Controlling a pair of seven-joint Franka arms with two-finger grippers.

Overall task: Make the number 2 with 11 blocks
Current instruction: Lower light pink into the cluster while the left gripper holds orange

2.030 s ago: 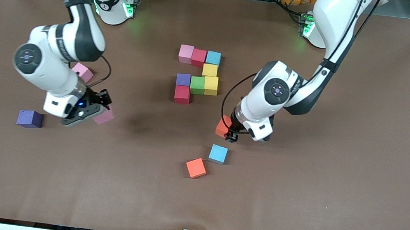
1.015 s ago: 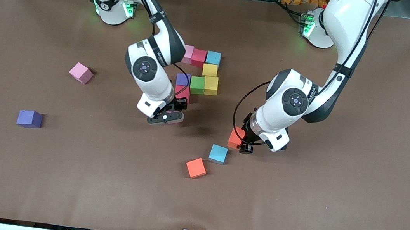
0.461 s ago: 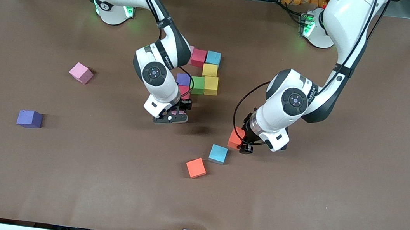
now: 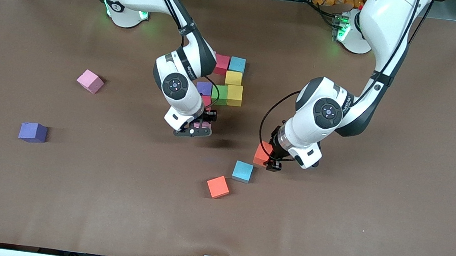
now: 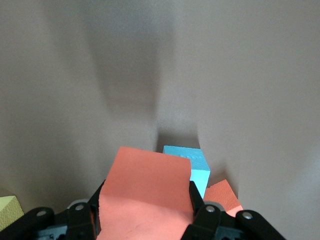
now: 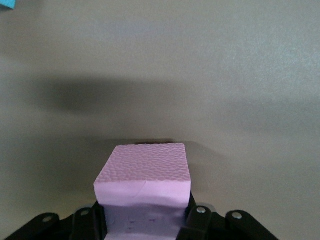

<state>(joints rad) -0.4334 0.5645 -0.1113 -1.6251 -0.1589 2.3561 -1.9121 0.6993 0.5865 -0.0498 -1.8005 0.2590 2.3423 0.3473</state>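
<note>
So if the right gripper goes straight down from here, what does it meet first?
Probably bare table: the right gripper, shut on a pink block, hangs just past the red block; the right wrist view shows nothing beneath.

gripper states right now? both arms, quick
Left gripper: shut on an orange block, above the table near the blue block.
Right gripper: shut on a pink block, just off the digit's red block.

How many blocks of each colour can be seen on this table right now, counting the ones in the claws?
pink block: 2
red block: 2
light blue block: 2
yellow block: 2
green block: 1
purple block: 2
orange block: 2
Total: 13
The right arm may hide more.
</note>
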